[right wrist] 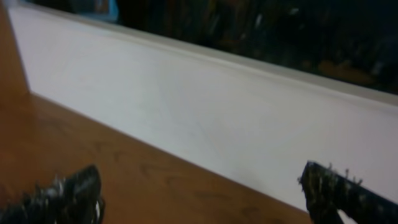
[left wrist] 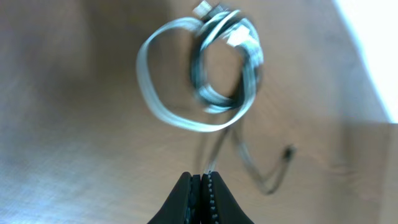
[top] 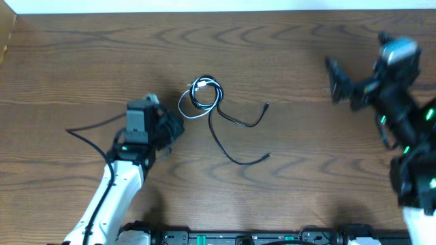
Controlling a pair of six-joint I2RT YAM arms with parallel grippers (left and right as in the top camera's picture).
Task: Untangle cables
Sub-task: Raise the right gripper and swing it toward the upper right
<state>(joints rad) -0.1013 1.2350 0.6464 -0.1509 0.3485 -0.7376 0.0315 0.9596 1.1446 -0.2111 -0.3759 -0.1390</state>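
The cables [top: 204, 95] lie knotted on the wooden table: a white loop [top: 182, 109] wound through a small black coil, and two black tails [top: 235, 158] trailing right to small plugs. In the left wrist view the white loop [left wrist: 158, 106] and the coil [left wrist: 217, 99] sit just ahead of my left gripper [left wrist: 200, 176]. Its jaws are pressed together. A thin strand runs down behind its tip. From overhead the left gripper [top: 178, 126] stands a little short of the tangle. My right gripper [top: 337, 82] hangs wide open far right, its view [right wrist: 202, 180] showing nothing between the fingers.
A white wall [right wrist: 217, 106] borders the table's far edge [top: 204, 5]. The left arm's thick black wire [top: 88, 126] loops out to the left of its wrist. A plug end [left wrist: 288, 151] lies to the right of the coil.
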